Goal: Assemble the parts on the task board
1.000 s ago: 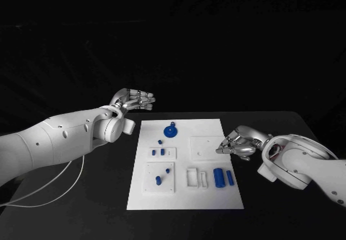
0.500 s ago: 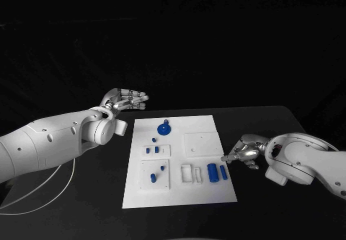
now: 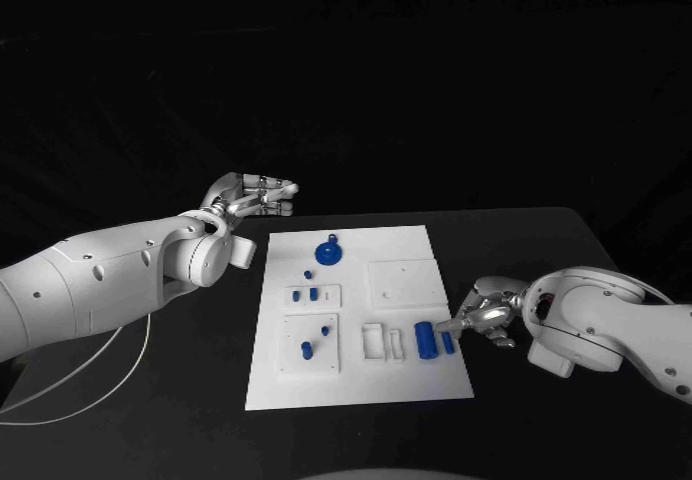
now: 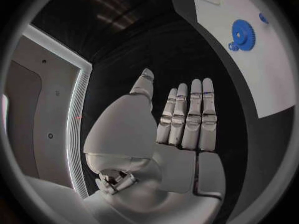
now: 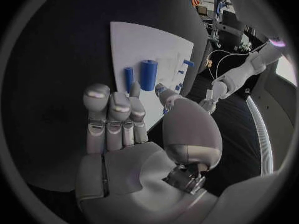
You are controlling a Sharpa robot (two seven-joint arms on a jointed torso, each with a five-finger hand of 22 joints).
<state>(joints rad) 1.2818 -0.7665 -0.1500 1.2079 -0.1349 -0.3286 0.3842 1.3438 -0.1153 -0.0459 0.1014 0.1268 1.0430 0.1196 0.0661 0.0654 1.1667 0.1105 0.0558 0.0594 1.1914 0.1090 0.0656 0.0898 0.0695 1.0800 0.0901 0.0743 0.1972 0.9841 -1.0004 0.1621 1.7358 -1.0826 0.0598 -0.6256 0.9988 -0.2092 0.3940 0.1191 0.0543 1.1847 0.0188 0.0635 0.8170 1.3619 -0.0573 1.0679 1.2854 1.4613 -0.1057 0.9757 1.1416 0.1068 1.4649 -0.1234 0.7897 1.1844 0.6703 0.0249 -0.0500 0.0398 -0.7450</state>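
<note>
The board (image 3: 378, 310) lies mid-desk (image 3: 548, 250), carrying a blue gear (image 3: 329, 253) at its far end and two blue cylinders (image 3: 427, 339) near its right edge. The right hand (image 3: 483, 312) sits just right of them, fingers loosely apart, holding nothing. The left hand (image 3: 253, 196) hovers far left, flat and empty.

Two white arms with smooth, rounded glossy shells. Left arm (image 3: 101, 285), entering from the left edge of the head view, has small dark screw holes dotted on its forearm shell and a round disc-shaped wrist joint. A thin white cable (image 3: 87, 385) loops under it at lower left. Right arm (image 3: 613, 330), at lower right, has a bulbous white wrist housing. Left hand (image 3: 257, 195) and right hand (image 3: 483, 315) are silver metallic, with segmented fingers, rounded pale fingertips and a smooth grey palm cover.
</note>
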